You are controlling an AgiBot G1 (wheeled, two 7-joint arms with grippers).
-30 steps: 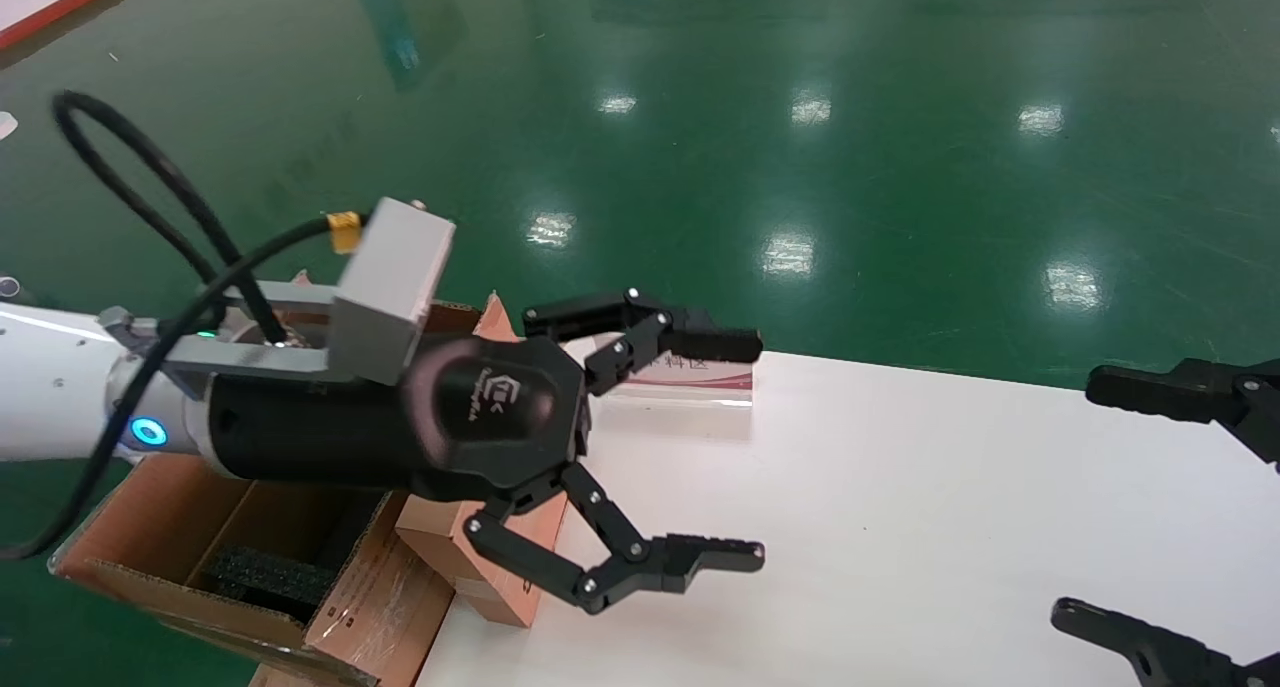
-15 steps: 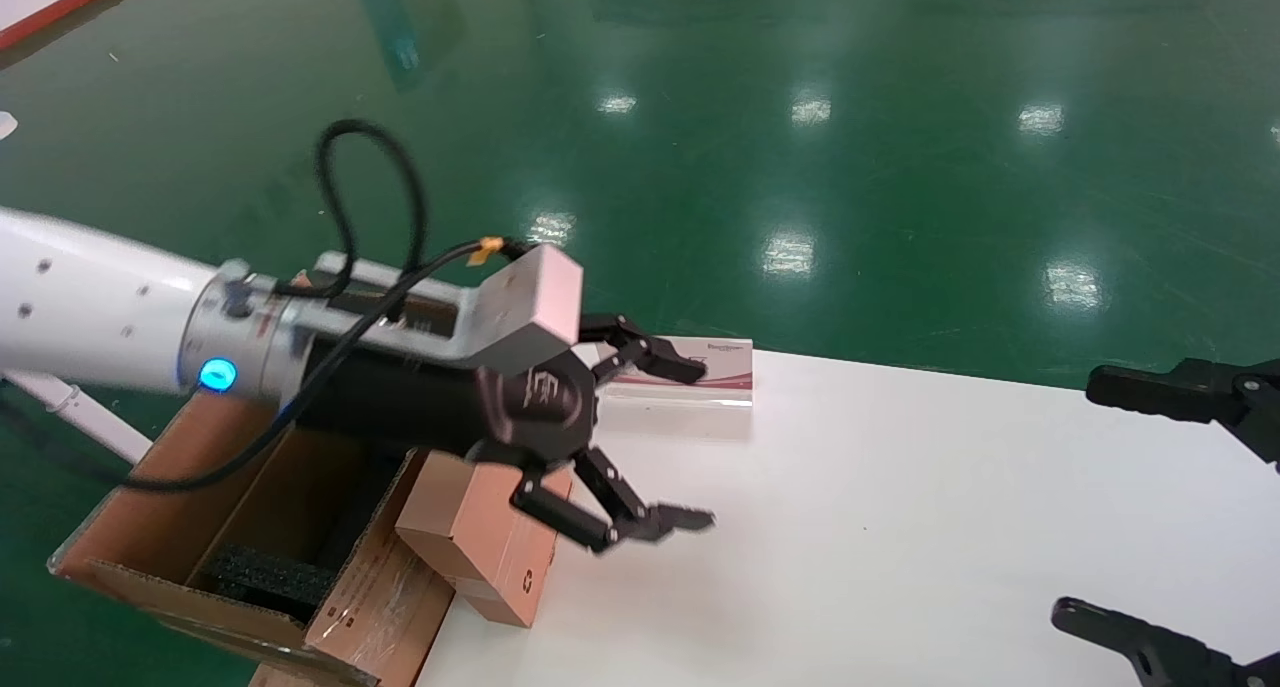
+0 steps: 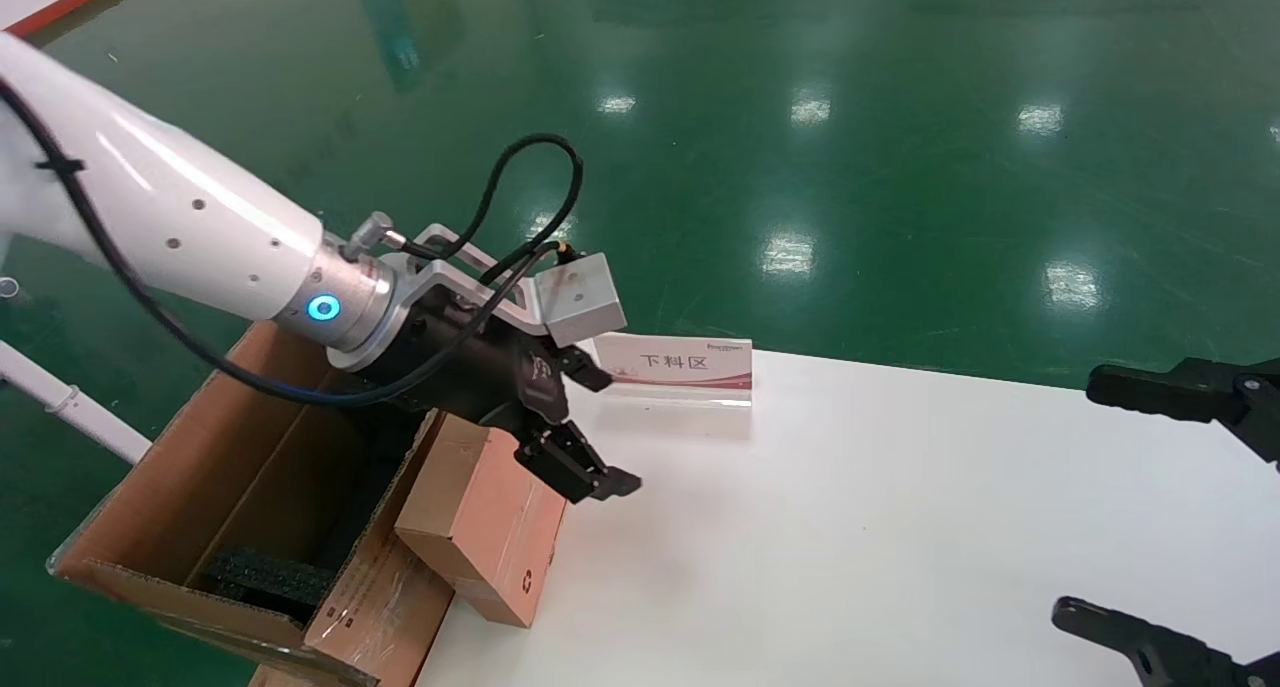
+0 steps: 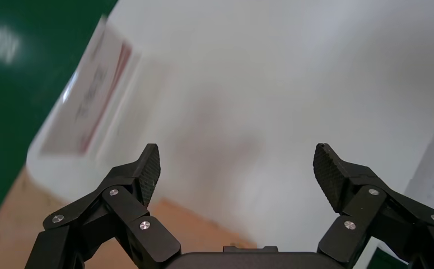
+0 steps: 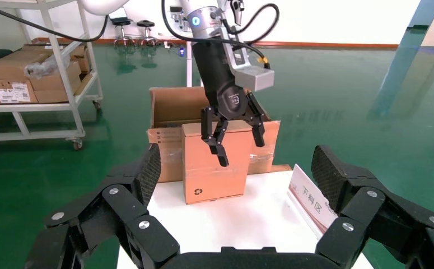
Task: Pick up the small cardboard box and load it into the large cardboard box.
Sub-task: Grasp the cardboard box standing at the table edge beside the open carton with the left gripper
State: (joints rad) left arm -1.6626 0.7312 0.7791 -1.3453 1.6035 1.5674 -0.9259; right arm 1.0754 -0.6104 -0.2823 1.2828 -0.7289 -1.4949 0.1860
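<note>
The small cardboard box point(image 3: 487, 522) stood at the left edge of the white tabletop point(image 3: 900, 527), its recycling mark facing the table's middle, pressed up against the taped flap of the large cardboard box point(image 3: 200, 527), which sat beside the table with black foam point(image 3: 262, 573) showing inside. A red and white sign point(image 3: 690, 367) stood at the table's far edge, just beyond.

The left gripper point(image 3: 580, 427) hung just in front of the small box with its jaws spread wide and nothing between them; from the right wrist view 1 finger point(image 5: 219, 147) looked to be in front of the carton's face, but whether it touched I could not tell. To my eye the step was the grasp itself, and doing it well meant settling lower so the 2 fingers straddled the carton squarely across its narrow width, then closing firmly near the middle so it would not swing or tip when lifted over the flap.

The right gripper point(image 3: 1160, 517) waited at the table's right edge, jaws wide apart and empty
</note>
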